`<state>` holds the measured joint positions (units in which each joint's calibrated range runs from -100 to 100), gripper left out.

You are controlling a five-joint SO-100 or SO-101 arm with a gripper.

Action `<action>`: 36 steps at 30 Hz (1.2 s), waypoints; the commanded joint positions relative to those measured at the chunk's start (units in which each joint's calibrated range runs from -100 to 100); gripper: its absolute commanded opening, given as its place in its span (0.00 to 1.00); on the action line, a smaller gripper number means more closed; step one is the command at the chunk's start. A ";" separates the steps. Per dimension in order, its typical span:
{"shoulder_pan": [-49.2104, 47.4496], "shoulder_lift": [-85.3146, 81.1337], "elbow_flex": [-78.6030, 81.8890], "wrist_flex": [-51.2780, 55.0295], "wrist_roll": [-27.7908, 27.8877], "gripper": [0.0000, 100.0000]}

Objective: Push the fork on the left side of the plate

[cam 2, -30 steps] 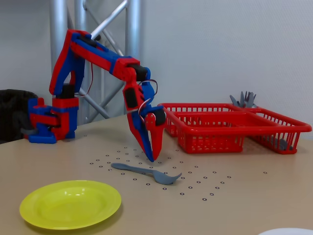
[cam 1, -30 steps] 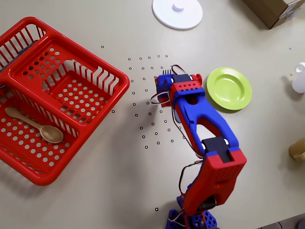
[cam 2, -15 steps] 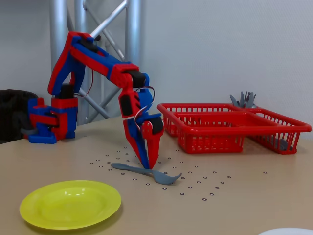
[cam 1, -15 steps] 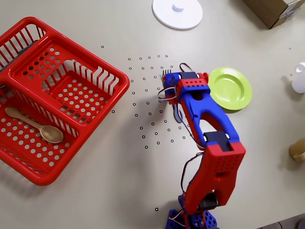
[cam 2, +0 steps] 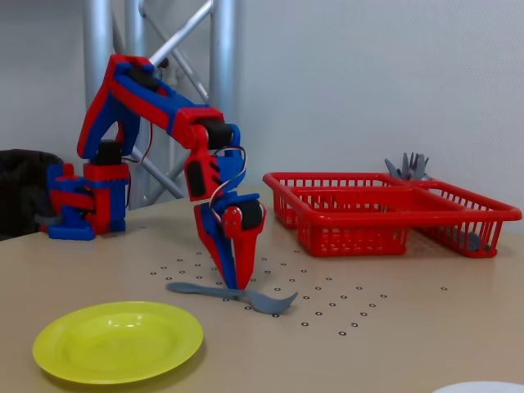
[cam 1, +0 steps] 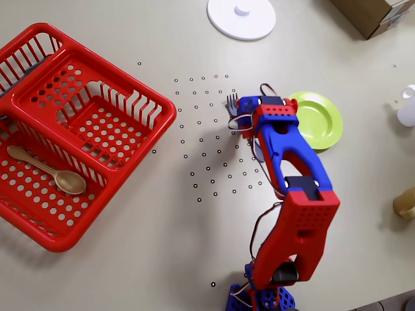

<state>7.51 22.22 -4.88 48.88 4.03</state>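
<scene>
The slate-blue fork [cam 2: 205, 290] lies flat on the table just behind the lime-green plate [cam 2: 117, 340]. My gripper [cam 2: 235, 284] points straight down with its fingers together, and its tips rest against the fork's handle near its head. In the overhead view the fork's tines [cam 1: 231, 100] stick out past the gripper [cam 1: 242, 120], while the arm hides most of the handle. There the plate [cam 1: 321, 120] lies just right of the arm, which covers its left rim. Nothing is held.
A red basket [cam 1: 84, 123] fills the left of the overhead view and holds a tan spoon [cam 1: 48, 170]. A white disc [cam 1: 241, 17], a cardboard box [cam 1: 376, 13], a white object [cam 1: 407, 107] and a tan object [cam 1: 405, 204] sit near the edges.
The gripper has swept sideways toward the plate and lowered onto the fork. The fork has slid with it and now lies closer to the plate.
</scene>
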 commanded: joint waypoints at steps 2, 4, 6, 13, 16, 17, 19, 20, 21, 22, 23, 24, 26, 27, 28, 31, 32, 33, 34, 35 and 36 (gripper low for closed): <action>1.89 -1.93 -4.55 -0.79 0.98 0.00; 2.47 -1.77 -4.73 -0.79 1.17 0.00; 3.11 -1.51 -5.00 -0.79 1.37 0.00; 2.68 -0.33 -5.45 -1.11 1.27 0.00; 1.10 0.18 -5.91 -2.24 0.68 0.00; 0.53 0.43 -6.18 -2.48 0.63 0.00; -0.48 1.11 -7.45 -2.64 0.44 0.00; -0.91 1.36 -7.90 -2.88 0.44 0.00; -1.34 1.62 -8.08 -3.20 0.54 0.00; -1.70 1.78 -8.26 -3.37 0.54 0.00; -1.98 1.87 -8.26 -3.61 0.54 0.00; -2.34 2.04 -8.26 -3.93 0.49 0.00; -2.63 2.21 -8.54 -4.33 0.39 0.00; -2.77 2.29 -8.72 -4.33 0.39 0.00; -2.84 2.46 -8.99 -4.41 0.39 0.00; -2.70 3.05 -10.08 -4.41 0.39 0.00; -2.56 3.22 -10.35 -4.33 0.49 0.00; -2.49 3.39 -10.53 -4.33 0.63 0.00; -2.34 3.64 -10.80 -4.33 0.68 0.00; -2.20 3.98 -11.35 -4.33 0.68 0.00; -1.98 4.24 -11.80 -4.33 0.73 0.00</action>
<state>5.78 27.70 -12.48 45.51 4.76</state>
